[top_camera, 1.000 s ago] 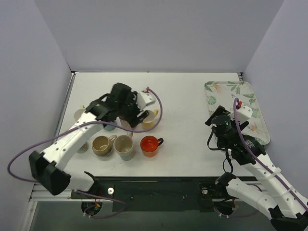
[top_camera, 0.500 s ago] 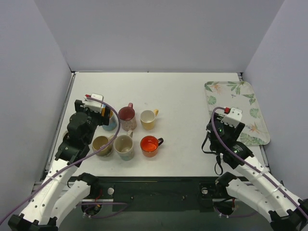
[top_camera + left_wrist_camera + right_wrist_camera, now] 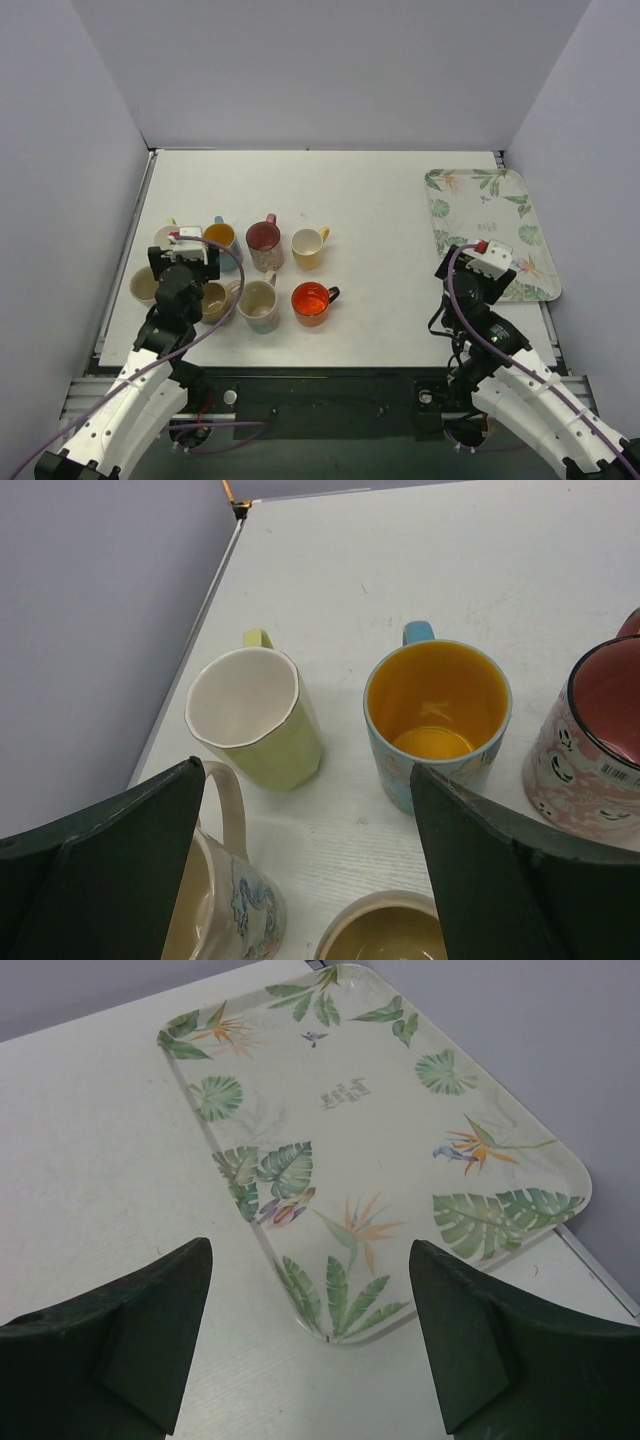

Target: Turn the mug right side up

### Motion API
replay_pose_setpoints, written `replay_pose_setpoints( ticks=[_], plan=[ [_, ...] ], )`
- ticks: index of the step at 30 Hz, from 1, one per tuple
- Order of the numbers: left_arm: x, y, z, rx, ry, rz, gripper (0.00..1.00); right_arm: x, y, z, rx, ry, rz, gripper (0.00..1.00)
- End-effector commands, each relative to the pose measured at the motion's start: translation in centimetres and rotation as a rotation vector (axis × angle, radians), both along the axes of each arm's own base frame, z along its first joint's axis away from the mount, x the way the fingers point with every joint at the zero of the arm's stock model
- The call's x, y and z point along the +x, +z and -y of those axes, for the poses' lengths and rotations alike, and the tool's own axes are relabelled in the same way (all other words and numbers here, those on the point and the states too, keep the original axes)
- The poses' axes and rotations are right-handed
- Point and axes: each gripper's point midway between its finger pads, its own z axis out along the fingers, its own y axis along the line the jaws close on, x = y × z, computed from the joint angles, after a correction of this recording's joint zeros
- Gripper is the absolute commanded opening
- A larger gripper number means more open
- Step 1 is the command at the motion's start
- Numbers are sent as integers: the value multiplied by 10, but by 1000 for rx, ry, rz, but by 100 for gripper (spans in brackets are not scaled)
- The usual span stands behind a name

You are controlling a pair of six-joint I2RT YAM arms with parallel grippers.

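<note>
Several mugs stand in a cluster at the left of the table, all with their openings up: a pink mug (image 3: pixel 264 240), a blue mug with an orange inside (image 3: pixel 221 240), a pale green mug (image 3: pixel 167 236), a yellow mug (image 3: pixel 308 247), a red mug (image 3: pixel 312 300), cream mugs and a tan one (image 3: pixel 210 300). My left gripper (image 3: pixel 183 278) hovers open and empty over the near-left mugs. Its wrist view shows the green mug (image 3: pixel 255 715), blue mug (image 3: pixel 437 715) and pink mug (image 3: pixel 600 735) ahead of the open gripper (image 3: pixel 310 870). My right gripper (image 3: pixel 478 275) is open and empty.
A leaf-patterned tray (image 3: pixel 500 200) lies at the right edge; the right gripper (image 3: pixel 310 1350) hangs over its near corner (image 3: pixel 345 1330). Grey walls close in the left, back and right sides.
The left arm has drawn back from the pink mug to the near left, leaving the mug standing free. The right arm has barely moved.
</note>
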Motion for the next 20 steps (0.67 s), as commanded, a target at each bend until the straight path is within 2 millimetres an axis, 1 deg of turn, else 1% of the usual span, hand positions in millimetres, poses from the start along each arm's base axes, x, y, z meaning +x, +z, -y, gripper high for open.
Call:
replay_pose_setpoints(
  ticks=[1,7,14,20],
  plan=[
    [5,17,-3,-57,32,109,95,0,1,8,-19,-56,15,75],
    [6,11,1,-46,13,99,95,4,-8,6,-43,-66,-23,75],
    [7,6,8,-41,-27,77,95,4,-18,5,-49,-65,-44,75],
    [7,4,10,-45,-35,65,94,3,-15,5,-38,-63,-28,75]
  ],
)
